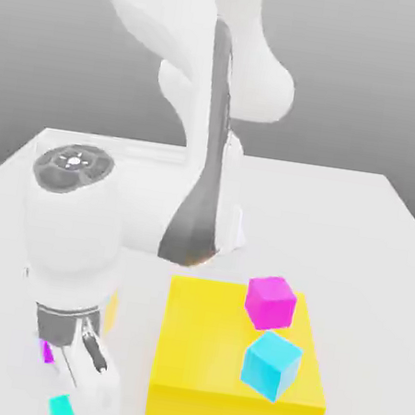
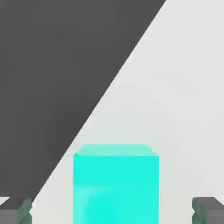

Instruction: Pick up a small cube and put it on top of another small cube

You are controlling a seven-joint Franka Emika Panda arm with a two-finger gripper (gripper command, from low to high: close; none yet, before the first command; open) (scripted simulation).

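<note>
From my remote station I saw the pale surface (image 1: 371, 262) spread wide beneath everything. The white arm (image 1: 215, 110) reached over it from twelve o'clock in the exterior view, its hand (image 1: 72, 304) lowered toward seven o'clock. A broad yellow block (image 1: 230, 340) sat at five o'clock on that same dial.

Then came the small cubes. The blue cube (image 1: 271, 365) overlapped the block's near top edge, turned cornerwise; I couldn't tell quite how it was supported. The magenta cube (image 1: 270, 303) was just beside it, toward its twelve o'clock, over the block's top. The turquoise cube (image 2: 116, 188) was at seven o'clock in the exterior view, beneath the hand and partly hidden by it. In the hand view I had it between the fingers (image 2: 209, 211), which stood wide apart, with a gap on either side of it and nothing gripped.

Smallest to my eye were two partly covered bits near the hand: an orange-yellow patch (image 1: 110, 313) toward its one o'clock and a purple piece (image 1: 46, 351) toward its seven.
</note>
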